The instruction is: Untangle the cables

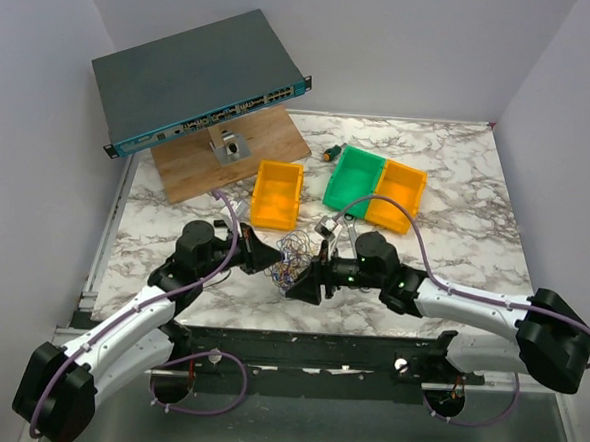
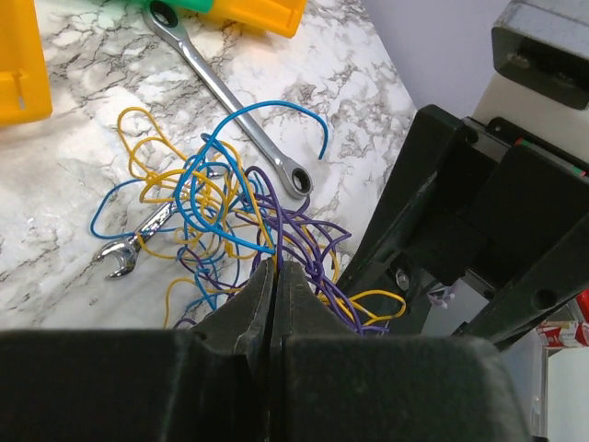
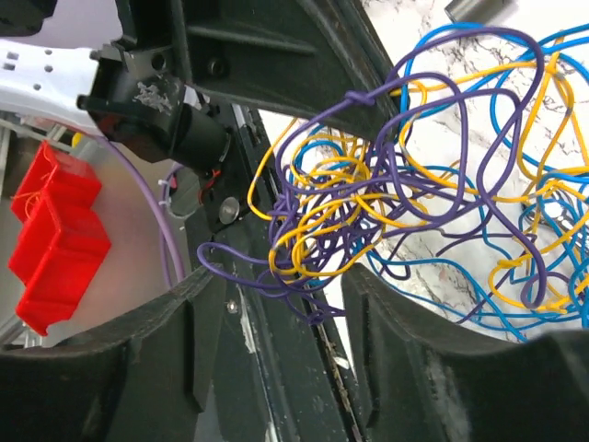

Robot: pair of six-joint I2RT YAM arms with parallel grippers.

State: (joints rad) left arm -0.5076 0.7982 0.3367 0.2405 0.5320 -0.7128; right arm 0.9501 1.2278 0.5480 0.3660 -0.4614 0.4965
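Near the front of the table (image 1: 475, 222), between the two claws, lie the cables (image 1: 295, 257), a loose snarl of blue, yellow and purple wires. From above, the clump looks longer from front to back than it is wide, and its loops fan out in every direction. One free blue end arcs out of the heap and curls down just beside the ring end of a long wrench (image 2: 230, 103), which lies slantwise on the marble with that ring toward the tangle. A small wrench (image 2: 129, 253) lies partly under the yellow and blue loops, its open end pointing away from the heap.

The left claw (image 2: 276, 269) has its fingers pressed together, with yellow and purple strands pinched at the tips. The right claw (image 3: 290, 290) faces it with fingers apart, and a knot of purple and yellow loops hangs loose in the gap between them. The two claws sit close, almost tip to tip across the clump.
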